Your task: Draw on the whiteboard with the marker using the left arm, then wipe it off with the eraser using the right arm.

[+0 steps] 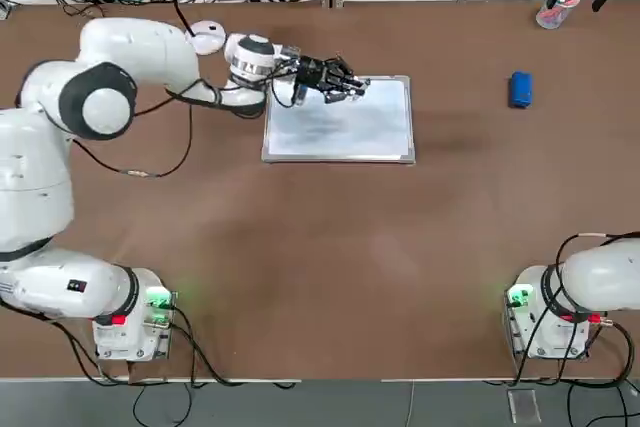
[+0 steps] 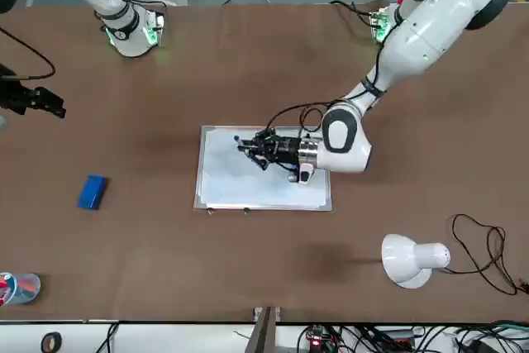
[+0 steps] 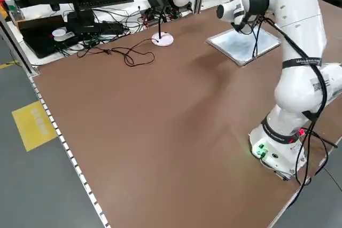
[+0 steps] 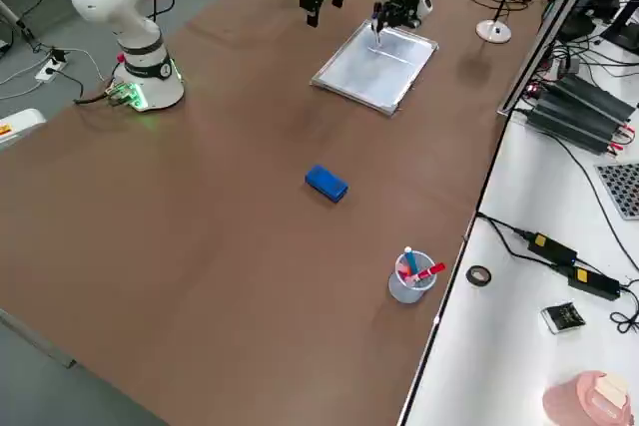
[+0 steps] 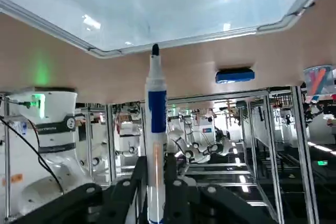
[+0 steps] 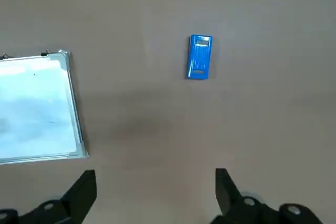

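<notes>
Closest to us in the left wrist view, our left gripper (image 5: 156, 182) is clenched on the marker (image 5: 155, 129), the pen rising straight out from between the fingers with its dark tip leading. From above, that left gripper (image 1: 335, 77) lies nearly level over the far edge of the whiteboard (image 1: 340, 132), reaching in from the board's left side, so the marker's long axis runs along the far edge rather than down into the surface. In the wrist view the tip sits at the board's silver frame, and we cannot tell whether it touches. The white surface lies beneath the tip, so we judge the coming stroke depends on tilting the tip onto the board and drawing it toward us across the open white area. We make out no clear drawn line on the board.

Farther out, the eraser (image 1: 520, 89) lies flat on the desk (image 1: 320, 267), well apart from the whiteboard on its right side, its long axis pointing away from the bases. Our right gripper (image 6: 155, 192) hangs released, fingers spread wide, high above the desk with the eraser ahead of it and the board's corner off to one side. The right arm is clearly the nearer one to the eraser; the left would have to cross the whole board to reach it.
</notes>
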